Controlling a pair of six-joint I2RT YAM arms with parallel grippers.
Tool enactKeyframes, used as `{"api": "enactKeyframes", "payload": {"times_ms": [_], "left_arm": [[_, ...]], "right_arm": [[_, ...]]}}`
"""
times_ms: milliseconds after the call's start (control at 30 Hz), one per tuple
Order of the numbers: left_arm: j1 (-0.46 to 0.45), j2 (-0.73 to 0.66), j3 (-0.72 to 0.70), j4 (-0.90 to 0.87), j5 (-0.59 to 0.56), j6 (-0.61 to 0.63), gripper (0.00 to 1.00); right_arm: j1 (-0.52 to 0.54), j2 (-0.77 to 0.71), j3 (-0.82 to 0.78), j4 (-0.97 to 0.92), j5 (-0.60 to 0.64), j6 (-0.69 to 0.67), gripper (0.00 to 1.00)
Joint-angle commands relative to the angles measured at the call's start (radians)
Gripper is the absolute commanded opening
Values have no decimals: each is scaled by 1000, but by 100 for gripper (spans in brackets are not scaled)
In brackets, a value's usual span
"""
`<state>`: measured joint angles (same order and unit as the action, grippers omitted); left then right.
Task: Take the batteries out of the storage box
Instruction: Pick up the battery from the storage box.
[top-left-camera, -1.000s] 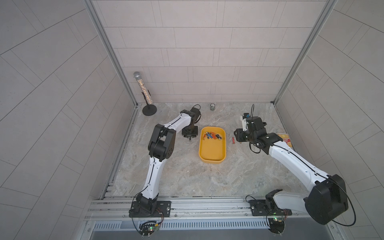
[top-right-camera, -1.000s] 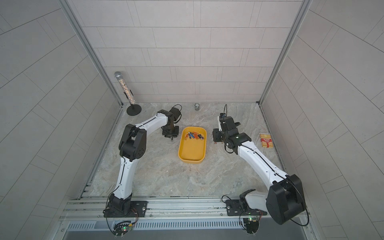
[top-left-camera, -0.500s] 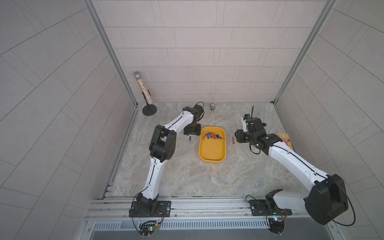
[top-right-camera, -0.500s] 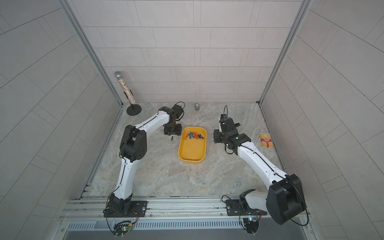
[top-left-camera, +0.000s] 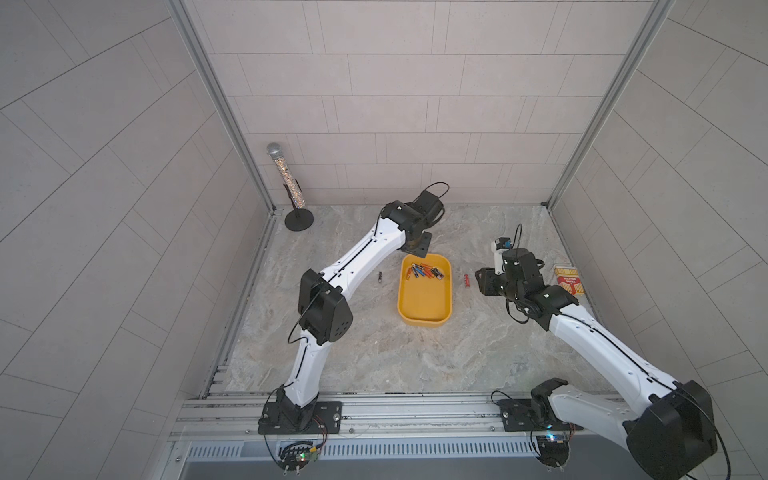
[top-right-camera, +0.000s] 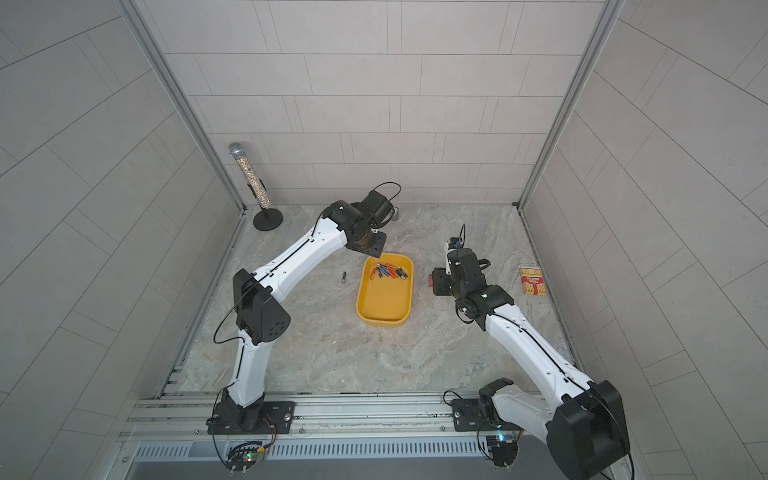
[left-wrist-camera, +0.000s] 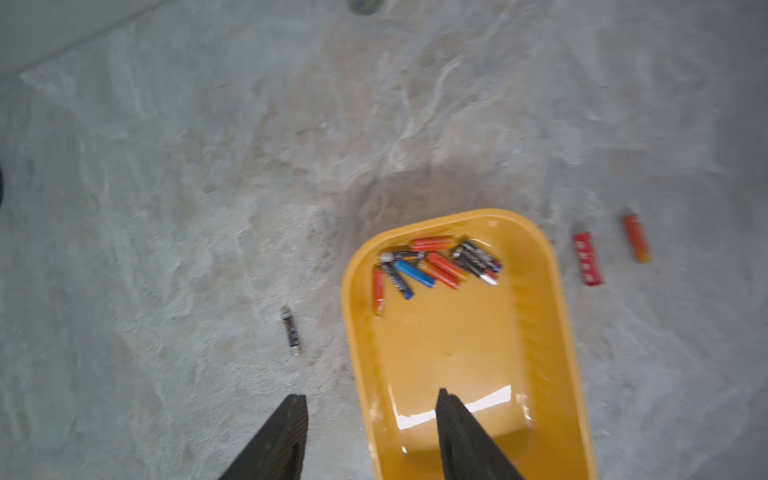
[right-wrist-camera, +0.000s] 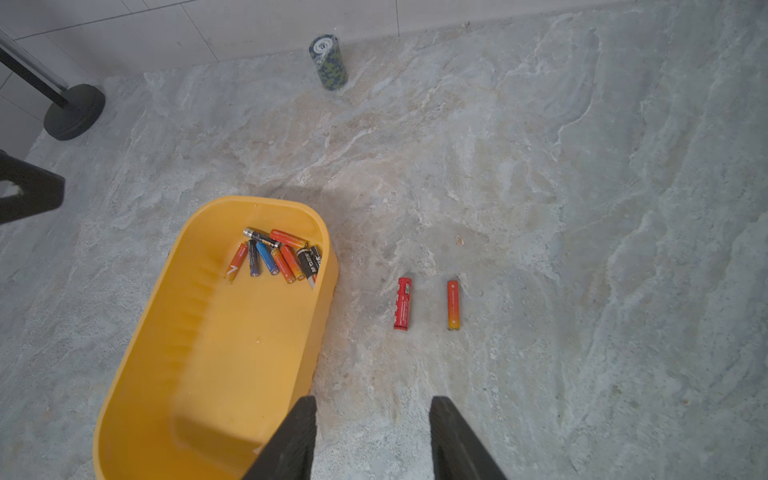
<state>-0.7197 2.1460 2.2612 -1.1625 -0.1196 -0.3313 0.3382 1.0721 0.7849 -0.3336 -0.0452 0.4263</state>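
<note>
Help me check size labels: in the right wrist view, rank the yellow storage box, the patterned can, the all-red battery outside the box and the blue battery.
1. storage box
2. patterned can
3. all-red battery
4. blue battery: looks slightly shorter, but lies farther away, so unsure.

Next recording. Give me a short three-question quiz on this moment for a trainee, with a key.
1. True or false: the shallow yellow plastic storage box holds no small cylindrical batteries.
2. How many batteries lie on the marble tabletop outside the box?
3. The left gripper is: A shut on a battery; B open and empty; C out of view.
Key: 1 false; 2 three (dark battery, red battery, orange battery); 3 B.
</note>
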Motion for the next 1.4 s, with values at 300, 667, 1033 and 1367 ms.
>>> {"api": "enactKeyframes", "payload": {"times_ms": [300, 667, 1033, 1367], "left_arm": [[6, 313, 157, -66, 14, -64, 55], [48, 429, 209, -31, 48, -81, 49], [48, 462, 197, -28, 57, -91, 34], [47, 484, 167, -22, 70, -98, 23]], "right_arm": [[22, -99, -104, 36, 2, 16, 48], [22, -51, -118, 66, -12, 4, 48], [23, -51, -119, 57, -3, -6, 48], [22, -52, -115, 41, 7, -17, 48]]}}
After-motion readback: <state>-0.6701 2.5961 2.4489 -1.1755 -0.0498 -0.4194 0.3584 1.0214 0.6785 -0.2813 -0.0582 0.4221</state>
